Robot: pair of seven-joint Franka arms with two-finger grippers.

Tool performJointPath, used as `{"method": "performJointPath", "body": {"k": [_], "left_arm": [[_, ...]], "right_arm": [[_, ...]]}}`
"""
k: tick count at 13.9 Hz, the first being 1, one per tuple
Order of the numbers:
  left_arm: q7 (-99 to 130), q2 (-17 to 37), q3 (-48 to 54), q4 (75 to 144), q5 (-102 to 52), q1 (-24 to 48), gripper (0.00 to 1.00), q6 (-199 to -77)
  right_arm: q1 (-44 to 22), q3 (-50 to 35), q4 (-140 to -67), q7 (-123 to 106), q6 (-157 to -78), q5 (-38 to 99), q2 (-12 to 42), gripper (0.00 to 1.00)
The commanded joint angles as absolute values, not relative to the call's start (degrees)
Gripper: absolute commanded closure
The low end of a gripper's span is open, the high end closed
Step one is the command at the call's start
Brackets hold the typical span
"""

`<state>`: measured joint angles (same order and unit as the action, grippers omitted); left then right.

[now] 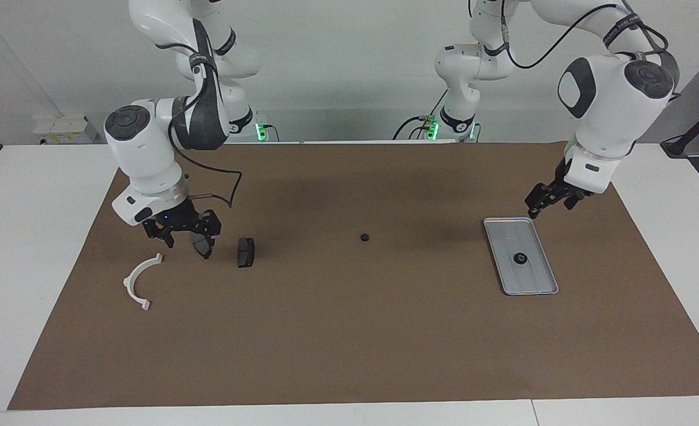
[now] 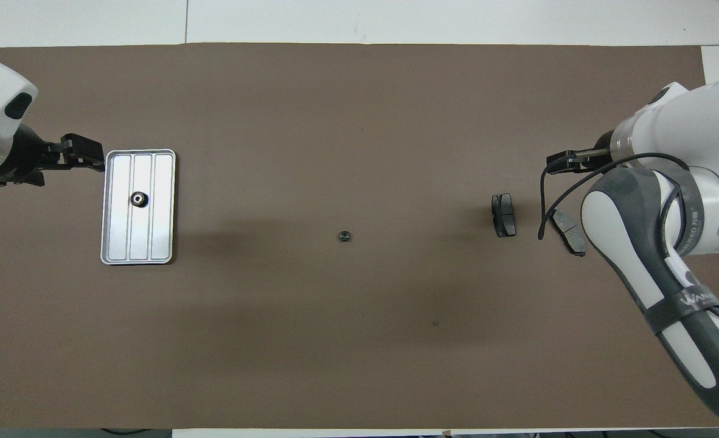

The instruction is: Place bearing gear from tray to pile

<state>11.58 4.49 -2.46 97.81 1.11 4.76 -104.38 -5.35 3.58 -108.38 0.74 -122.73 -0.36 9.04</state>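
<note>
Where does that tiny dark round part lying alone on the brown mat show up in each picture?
Facing view: the tiny dark round part lies mid-mat, between the flat silver metal tray and the dark grey brake pad.
Overhead view: the part lies mid-mat again.
Shared landmark: the tray.

A white table [image 1: 42, 248] is covered by a brown mat [image 1: 349, 331]. On the mat, a small dark bearing gear [image 1: 363, 237] is seen near the middle. Well apart from it, toward the left arm's end, the silver tray [image 1: 536, 284] is laid. Toward the right arm's end, two dark brake pads [image 1: 245, 252] and a white curved bracket [image 1: 138, 281] are laid.
</note>
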Motion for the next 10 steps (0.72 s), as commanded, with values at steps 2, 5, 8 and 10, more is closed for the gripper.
{"method": "performJointPath", "body": {"k": [2, 5, 8, 10], "left_arm": [[8.62, 1.06, -2.02, 98.09, 1.05, 3.17, 0.00, -100.90], [8.61, 1.49, -1.93, 100.36, 1.05, 3.16, 0.00, -104.75], [7.39, 3.77, -1.93, 102.65, 1.05, 2.90, 0.00, -108.70], [6.51, 5.00, -1.93, 107.20, 1.05, 2.46, 0.00, -114.92]], "right_arm": [[-4.66, 3.52, -108.11, 0.53, -123.66, 1.23, 9.14, 0.00], [-4.39, 3.52, -108.11, 0.61, -123.66, 1.23, 9.14, 0.00], [-4.31, 3.52, -108.11, 0.70, -123.75, 1.23, 9.14, 0.00], [-4.22, 3.52, -108.11, 0.88, -123.66, 1.23, 9.14, 0.00]]}}
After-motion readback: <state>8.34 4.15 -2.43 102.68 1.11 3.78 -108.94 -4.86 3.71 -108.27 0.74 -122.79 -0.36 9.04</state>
